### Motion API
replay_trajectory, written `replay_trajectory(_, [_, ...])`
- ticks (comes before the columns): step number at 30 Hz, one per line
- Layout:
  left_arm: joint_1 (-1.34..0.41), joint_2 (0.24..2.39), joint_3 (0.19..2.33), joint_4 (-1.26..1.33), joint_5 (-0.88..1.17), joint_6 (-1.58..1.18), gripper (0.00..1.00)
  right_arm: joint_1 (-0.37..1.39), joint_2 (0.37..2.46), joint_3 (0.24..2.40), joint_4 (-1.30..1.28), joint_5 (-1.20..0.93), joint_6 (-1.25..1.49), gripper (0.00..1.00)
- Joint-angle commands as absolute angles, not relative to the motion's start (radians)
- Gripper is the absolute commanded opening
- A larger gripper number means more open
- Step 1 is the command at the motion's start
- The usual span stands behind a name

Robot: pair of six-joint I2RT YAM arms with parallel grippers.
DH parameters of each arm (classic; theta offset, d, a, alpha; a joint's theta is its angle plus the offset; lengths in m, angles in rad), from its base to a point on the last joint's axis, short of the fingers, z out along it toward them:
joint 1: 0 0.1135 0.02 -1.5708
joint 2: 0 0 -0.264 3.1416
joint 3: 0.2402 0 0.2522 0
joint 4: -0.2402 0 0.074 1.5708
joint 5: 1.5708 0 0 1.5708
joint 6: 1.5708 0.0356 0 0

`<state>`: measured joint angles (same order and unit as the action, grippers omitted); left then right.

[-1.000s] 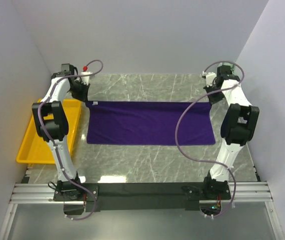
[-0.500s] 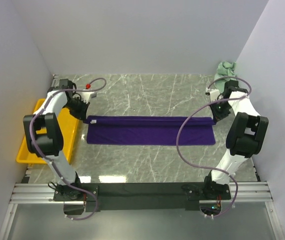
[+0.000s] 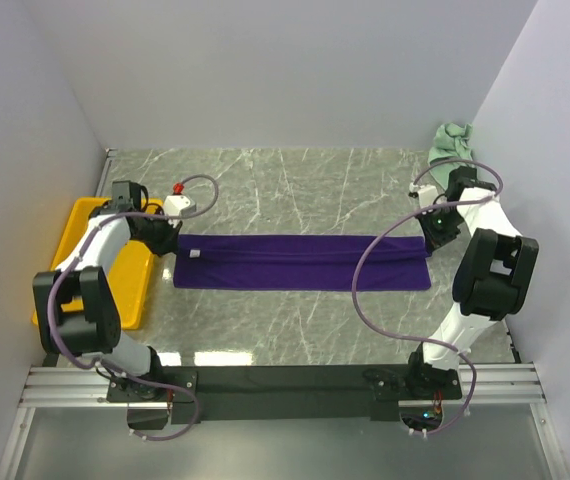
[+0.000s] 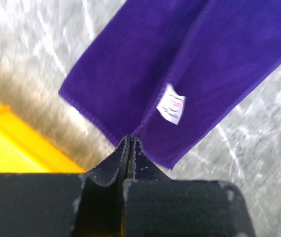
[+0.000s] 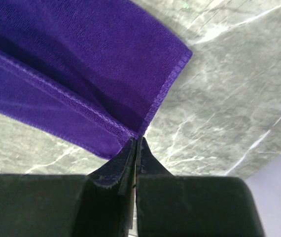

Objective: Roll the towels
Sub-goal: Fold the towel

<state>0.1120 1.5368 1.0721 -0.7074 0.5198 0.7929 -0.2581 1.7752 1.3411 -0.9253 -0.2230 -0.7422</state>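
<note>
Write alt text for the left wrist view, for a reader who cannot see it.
The left hand is pinched shut on the end of a purple towel, which lies folded on a grey marbled table with a small white label facing up. The edge of a yellow tray shows at lower left.
</note>
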Motion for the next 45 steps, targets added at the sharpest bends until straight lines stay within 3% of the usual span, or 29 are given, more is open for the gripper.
replay_trajectory(1, [0.114, 1.48, 1.031, -0.574, 0.666, 0.85, 0.0, -0.268, 1.718, 1.336, -0.936, -0.25, -0.764, 0.0])
replay_trajectory(14, [0.155, 1.505, 0.96, -0.712, 0.637, 1.255, 0.01, -0.307, 1.692, 1.23, -0.908, -0.199, -0.873, 0.0])
replay_trajectory(23, [0.156, 1.511, 0.922, -0.69, 0.615, 1.261, 0.04, -0.307, 1.686, 1.175, -0.879, -0.172, -0.891, 0.0])
replay_trajectory(33, [0.169, 1.488, 0.948, -0.739, 0.621, 1.253, 0.01, -0.308, 1.654, 1.244, -0.951, -0.21, -0.916, 0.0])
replay_trajectory(45, [0.173, 1.525, 0.902, -0.735, 0.592, 1.276, 0.01, -0.314, 1.65, 1.074, -0.848, -0.152, -0.953, 0.0])
